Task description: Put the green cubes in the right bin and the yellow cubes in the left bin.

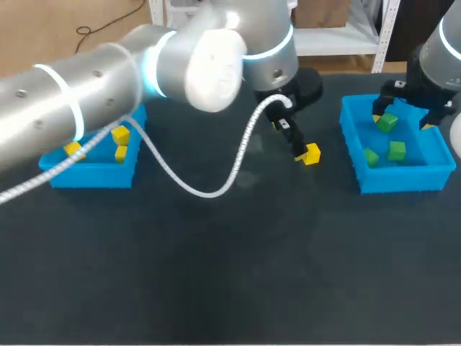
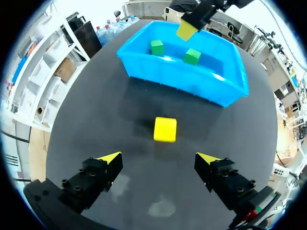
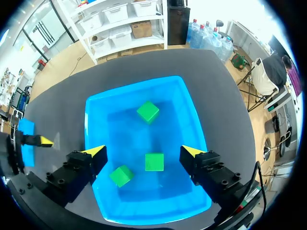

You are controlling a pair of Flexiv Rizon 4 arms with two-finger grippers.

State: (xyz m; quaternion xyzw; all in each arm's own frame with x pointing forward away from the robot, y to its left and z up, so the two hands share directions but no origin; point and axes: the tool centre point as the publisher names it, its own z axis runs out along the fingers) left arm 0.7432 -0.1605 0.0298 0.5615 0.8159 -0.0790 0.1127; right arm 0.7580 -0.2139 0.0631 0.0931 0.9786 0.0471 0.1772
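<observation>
Fingers of the left gripper [image 2: 159, 158] stand spread wide, and the loose yellow cube [image 2: 165, 129] lies on the table just ahead of them, centred on their gap. I judge this to be the pick-up step, which needs the tips lowered astride the cube and closed. Bare table flanks each fingertip, but the wall of the right bin [image 2: 177, 79] rises close beyond the cube, and there the right gripper [image 3: 143, 152], fingers spread and empty, hangs over three green cubes [image 3: 154, 162] lying beneath it.

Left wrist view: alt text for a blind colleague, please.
A yellow cube lies alone on the dark table, just ahead of the open left end effector. Beyond it stands the blue bin, two green cubes showing inside.
</observation>
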